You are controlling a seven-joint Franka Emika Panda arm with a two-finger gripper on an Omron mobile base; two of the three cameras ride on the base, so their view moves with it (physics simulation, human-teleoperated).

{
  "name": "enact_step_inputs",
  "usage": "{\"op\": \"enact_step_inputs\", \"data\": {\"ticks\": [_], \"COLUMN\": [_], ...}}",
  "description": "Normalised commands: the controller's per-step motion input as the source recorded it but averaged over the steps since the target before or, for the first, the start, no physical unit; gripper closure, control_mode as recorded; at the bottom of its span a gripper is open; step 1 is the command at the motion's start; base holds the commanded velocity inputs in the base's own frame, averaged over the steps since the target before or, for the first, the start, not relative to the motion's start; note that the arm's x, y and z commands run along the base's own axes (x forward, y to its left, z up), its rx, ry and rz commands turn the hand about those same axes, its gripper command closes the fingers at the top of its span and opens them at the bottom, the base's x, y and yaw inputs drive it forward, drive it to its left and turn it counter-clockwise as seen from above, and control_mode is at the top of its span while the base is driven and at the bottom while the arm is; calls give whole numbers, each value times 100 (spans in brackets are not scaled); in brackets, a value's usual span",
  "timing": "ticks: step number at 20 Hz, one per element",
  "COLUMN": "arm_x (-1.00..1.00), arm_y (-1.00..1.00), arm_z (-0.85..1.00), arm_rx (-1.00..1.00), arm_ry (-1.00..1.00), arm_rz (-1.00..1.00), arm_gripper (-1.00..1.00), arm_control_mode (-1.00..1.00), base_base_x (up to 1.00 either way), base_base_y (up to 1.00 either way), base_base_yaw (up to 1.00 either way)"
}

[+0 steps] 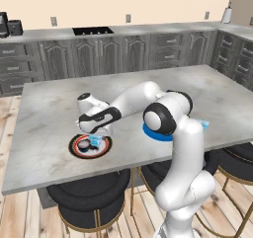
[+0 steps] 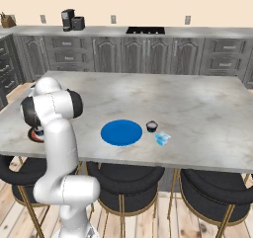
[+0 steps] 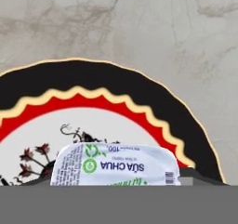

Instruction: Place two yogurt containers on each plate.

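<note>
gripper [image 1: 94, 133] low over patterned plate [image 1: 74, 150], jaws' state unclear, pale blue tub [image 3: 115, 165] half cut off

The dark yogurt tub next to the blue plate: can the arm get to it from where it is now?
Probably yes. The dark yogurt tub stands on the counter beside the blue plate, a pale blue yogurt pack right next to it, nothing over it. The gripper is over the patterned plate, so the arm must swing across.

2 tubs [image 1: 90, 143] on patterned plate [image 1: 75, 150]
</note>
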Motion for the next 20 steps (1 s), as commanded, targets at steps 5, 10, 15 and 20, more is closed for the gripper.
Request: {"op": "enact_step_inputs", "data": {"ticks": [5,10,15,20], "arm_x": [0,-6,-1,0], "arm_y": [-1,-6,-9,-26], "arm_z": [0,0,8,49], "arm_rx": [0,0,0,6], "arm_ry": [1,6,4,0], "arm_rz": [0,0,0,0], "arm_gripper": [-100,-100,-100,-100], "arm_control_mode": [-100,-100,-100,-100], "base_base_x": [0,0,0,0], "base_base_y": [0,0,0,0], "base_base_yaw": [0,0,0,0]}}
